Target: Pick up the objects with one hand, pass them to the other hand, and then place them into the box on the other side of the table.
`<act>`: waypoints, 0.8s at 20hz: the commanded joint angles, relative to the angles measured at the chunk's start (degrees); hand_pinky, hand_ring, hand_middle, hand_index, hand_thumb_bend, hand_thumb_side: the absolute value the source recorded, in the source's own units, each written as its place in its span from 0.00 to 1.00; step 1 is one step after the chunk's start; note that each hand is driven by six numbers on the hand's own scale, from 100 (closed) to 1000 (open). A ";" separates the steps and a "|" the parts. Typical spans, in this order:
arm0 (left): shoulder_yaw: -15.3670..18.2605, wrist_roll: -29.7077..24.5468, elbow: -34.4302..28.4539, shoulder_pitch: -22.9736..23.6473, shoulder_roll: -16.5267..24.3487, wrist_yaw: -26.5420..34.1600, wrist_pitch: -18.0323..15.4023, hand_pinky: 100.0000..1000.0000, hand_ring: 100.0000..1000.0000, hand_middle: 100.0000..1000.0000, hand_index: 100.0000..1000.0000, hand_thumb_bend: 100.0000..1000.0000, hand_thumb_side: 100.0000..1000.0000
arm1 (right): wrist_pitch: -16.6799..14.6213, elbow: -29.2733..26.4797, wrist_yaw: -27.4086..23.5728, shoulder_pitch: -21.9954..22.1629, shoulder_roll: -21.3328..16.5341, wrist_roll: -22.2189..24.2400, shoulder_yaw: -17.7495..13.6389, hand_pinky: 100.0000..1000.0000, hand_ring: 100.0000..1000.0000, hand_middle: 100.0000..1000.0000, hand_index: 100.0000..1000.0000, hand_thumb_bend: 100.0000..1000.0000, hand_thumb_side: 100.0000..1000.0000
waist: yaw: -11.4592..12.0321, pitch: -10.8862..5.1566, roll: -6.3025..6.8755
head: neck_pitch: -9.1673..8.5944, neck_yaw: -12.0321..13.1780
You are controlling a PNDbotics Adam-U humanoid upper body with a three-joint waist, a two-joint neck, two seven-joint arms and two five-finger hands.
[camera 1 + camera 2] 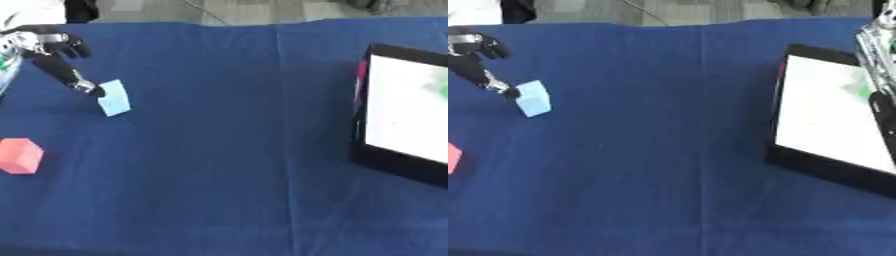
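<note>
A light blue cube sits tilted at the left of the blue table. My left hand comes in from the upper left; one long finger reaches down to the cube's upper left edge, and the other fingers are stretched forward, slightly bent. A pink cube lies nearer, at the left edge. The black box with a white inside stands at the right, with a blurred green thing in it. My right hand shows as a silver shape with a black finger at the right edge, over the box.
A blue cloth covers the table, with a fold running down its middle. The table's far edge and grey floor show at the top. A silver arm part hangs above the box's far corner.
</note>
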 commanded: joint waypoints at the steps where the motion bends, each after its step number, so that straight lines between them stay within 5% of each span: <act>1: -0.10 -0.08 1.30 -1.56 0.06 -2.62 -1.45 0.89 0.91 0.81 0.86 0.70 0.24 | 2.72 -0.64 0.16 -1.54 -0.42 -2.85 -0.02 0.64 0.83 0.76 0.84 0.00 0.62 | -0.11 -0.95 -0.05 | -0.56 0.48; 16: 0.21 4.56 7.26 -2.97 -4.52 -10.33 -2.44 0.87 0.90 0.80 0.81 0.57 0.14 | 2.47 0.55 -1.46 -1.91 0.27 -4.34 0.33 0.64 0.82 0.76 0.84 0.00 0.63 | -1.17 -0.15 -0.23 | -1.07 1.88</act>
